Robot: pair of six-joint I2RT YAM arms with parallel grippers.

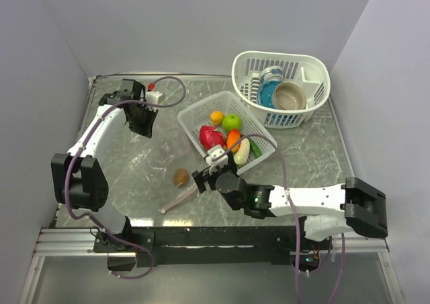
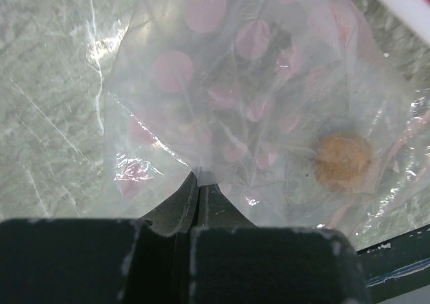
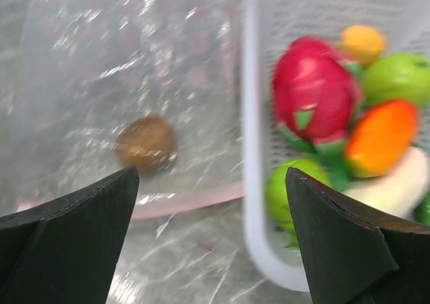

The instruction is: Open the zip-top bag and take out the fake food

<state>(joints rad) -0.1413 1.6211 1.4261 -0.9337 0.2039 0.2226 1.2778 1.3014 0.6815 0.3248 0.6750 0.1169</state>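
Observation:
The clear zip-top bag point(image 1: 164, 166) lies on the table, its pink zip strip point(image 1: 180, 200) at the near end. One brown round fake food piece point(image 1: 181, 177) is inside it. My left gripper point(image 1: 141, 126) is shut on the bag's far edge; in the left wrist view the jaws point(image 2: 198, 181) pinch the pink-dotted plastic point(image 2: 222, 82), with the brown piece point(image 2: 343, 161) to the right. My right gripper point(image 1: 203, 177) is open and empty, just right of the brown piece. The right wrist view shows the gripper point(image 3: 211, 183) over the zip strip point(image 3: 188, 200), beside the brown piece point(image 3: 146, 142).
A white perforated basket point(image 1: 195, 112) right of the bag holds several fake fruits: a red-pink one point(image 3: 312, 89), green point(image 3: 400, 79), orange point(image 3: 379, 136) and yellow point(image 3: 363, 43). A second white basket point(image 1: 316, 65) at the back right holds a blue cup and a tan bowl.

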